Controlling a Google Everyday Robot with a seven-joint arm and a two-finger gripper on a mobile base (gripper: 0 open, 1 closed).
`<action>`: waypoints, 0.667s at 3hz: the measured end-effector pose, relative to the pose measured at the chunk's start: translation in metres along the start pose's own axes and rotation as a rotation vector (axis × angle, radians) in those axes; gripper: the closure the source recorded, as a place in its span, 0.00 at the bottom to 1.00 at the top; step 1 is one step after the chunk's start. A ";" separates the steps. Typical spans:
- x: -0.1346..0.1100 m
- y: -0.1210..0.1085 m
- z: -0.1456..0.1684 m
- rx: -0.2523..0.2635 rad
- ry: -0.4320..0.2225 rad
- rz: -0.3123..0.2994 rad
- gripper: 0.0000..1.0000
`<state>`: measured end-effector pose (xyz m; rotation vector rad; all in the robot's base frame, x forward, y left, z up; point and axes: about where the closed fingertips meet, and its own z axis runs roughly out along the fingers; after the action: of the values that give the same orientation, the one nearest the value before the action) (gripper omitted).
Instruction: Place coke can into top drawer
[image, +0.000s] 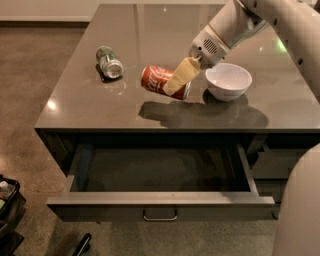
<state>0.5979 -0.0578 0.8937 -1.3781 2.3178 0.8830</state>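
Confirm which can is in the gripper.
The red coke can, clamped in the gripper above the countertop; the green and silver can lies untouched on it.
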 end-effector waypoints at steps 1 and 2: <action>0.008 0.030 -0.021 0.044 -0.058 0.058 1.00; 0.044 0.077 -0.037 0.079 -0.098 0.175 1.00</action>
<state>0.5116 -0.0847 0.9257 -1.0891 2.3971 0.8770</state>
